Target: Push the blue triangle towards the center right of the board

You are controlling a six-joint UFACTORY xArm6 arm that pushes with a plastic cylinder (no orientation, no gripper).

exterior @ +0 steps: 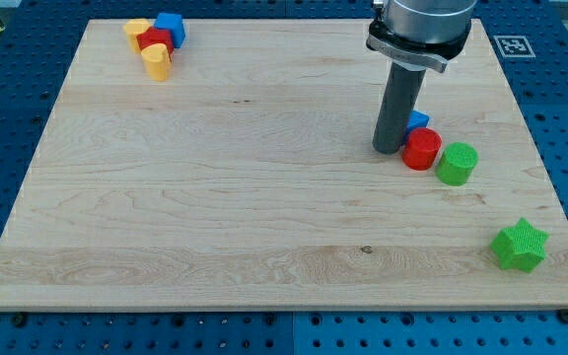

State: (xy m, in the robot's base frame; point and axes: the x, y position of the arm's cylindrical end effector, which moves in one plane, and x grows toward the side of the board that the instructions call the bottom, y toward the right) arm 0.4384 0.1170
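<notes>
My tip [389,150], the lower end of a straight dark rod with no fingers to part or clamp, rests on the pale wooden worktop [215,197] at the view's centre right. The small blue triangle block [418,120] sits just beside it on the right, partly hidden, touching the red cylinder block [422,150]; a green cylinder block [457,164] stands next.

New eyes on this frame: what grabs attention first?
The thick dark rod dominates, coming down at the view's right with my tip beside a small blue triangle block, red cylinder block and green cylinder block. A cluster of yellow, red and blue blocks sits at the top left.
</notes>
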